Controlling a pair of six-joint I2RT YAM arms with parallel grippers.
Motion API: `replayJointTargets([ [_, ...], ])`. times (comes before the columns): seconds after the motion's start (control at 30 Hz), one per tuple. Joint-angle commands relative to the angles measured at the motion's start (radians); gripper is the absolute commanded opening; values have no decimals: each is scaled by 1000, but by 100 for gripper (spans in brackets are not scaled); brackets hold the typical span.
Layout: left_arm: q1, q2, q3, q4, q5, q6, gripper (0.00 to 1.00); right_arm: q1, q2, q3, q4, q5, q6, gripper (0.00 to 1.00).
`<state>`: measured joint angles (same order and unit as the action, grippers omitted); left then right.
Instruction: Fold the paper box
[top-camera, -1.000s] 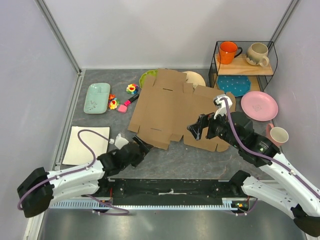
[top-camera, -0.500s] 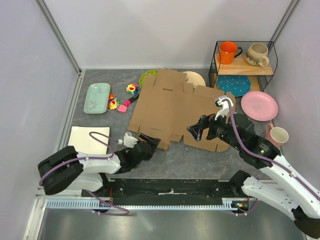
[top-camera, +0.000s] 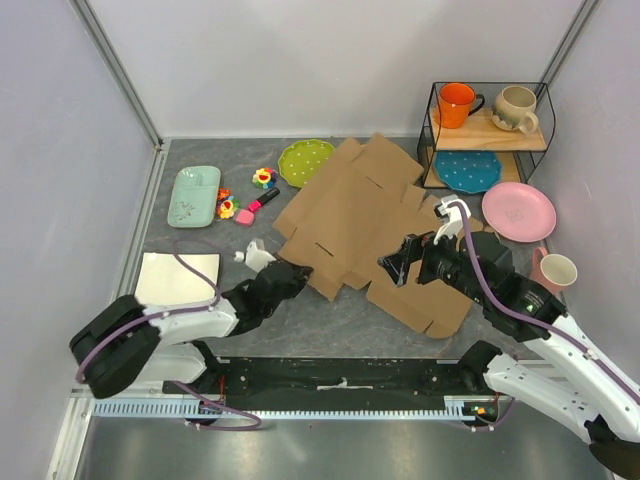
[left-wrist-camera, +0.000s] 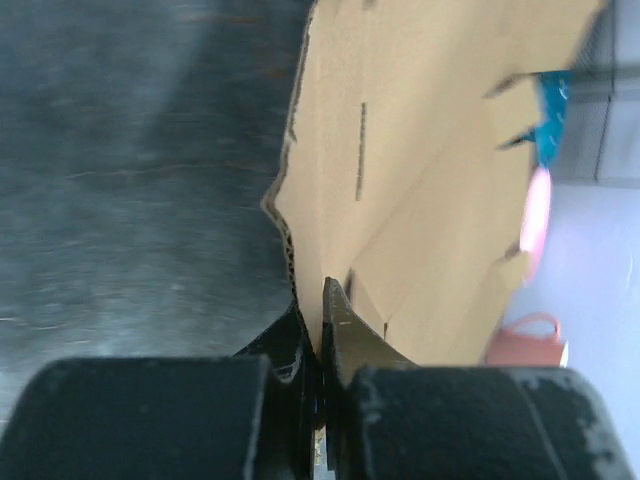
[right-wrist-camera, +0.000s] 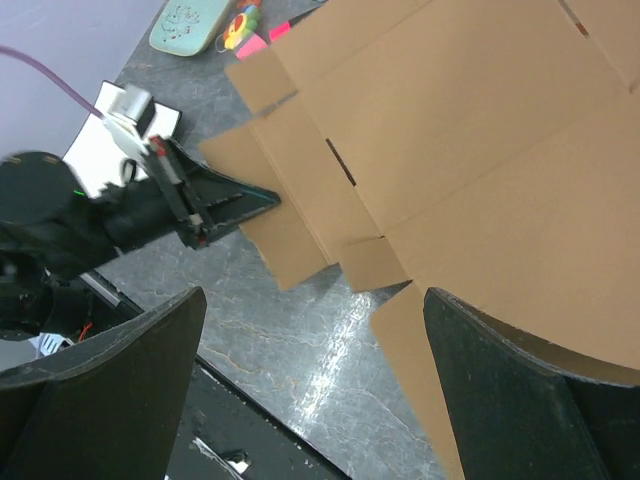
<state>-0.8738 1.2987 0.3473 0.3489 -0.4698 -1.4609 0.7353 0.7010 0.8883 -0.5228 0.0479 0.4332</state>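
Grey tabletop (top-camera: 330, 318) carried the paper box (top-camera: 365, 205), lying mostly flat mid-table, no wall folded up. Left gripper (top-camera: 298, 271) was clamped on its near-left flap edge; right gripper (top-camera: 398, 260) hovered spread above it. Nearly all folding remained.

The box (left-wrist-camera: 430, 150) is seen edge-on here, its corrugated edge pinched between the closed black fingers (left-wrist-camera: 355, 335) of the left gripper (left-wrist-camera: 320, 330) down at the bottom. From there the cardboard is spread up and to the right, with a thin slit (left-wrist-camera: 360, 150) cut in it. Blurry grey table (left-wrist-camera: 130, 180) is shown on the left. A blue plate (left-wrist-camera: 553, 110), pink plate (left-wrist-camera: 535, 215) and pink mug (left-wrist-camera: 525, 340) can be made out past the far edge.
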Motion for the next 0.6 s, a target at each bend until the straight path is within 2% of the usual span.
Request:
replayJointTargets([
  [0.0,-1,-192,177,-112,61,388,2,-2,-18,83,-43,47,-13,98],
  [0.07,-1,-291,244,-227,86,529,2,-2,-21,127,-65,62,-28,98],
  [0.17,6,-375,428,-376,134,669,2,-1,-24,181,-83,73,-36,98],
  [0.27,61,-385,591,-525,238,735,2,-2,-26,212,-88,63,-31,98],
  [0.3,114,-375,623,-557,317,744,2,-2,-23,218,-85,53,-27,98],
  [0.37,177,-342,692,-632,388,769,2,-4,-21,216,-80,43,-14,98],
  [0.43,306,-316,716,-671,521,778,2,-4,-21,210,-74,29,-8,98],
  [0.47,352,-287,710,-668,580,781,2,-1,-23,206,-72,26,-5,98],
  [0.5,440,-274,700,-662,699,780,2,-2,-27,198,-72,27,-4,98],
  [0.57,522,-245,647,-619,822,771,2,-2,-32,187,-72,32,-7,98],
])
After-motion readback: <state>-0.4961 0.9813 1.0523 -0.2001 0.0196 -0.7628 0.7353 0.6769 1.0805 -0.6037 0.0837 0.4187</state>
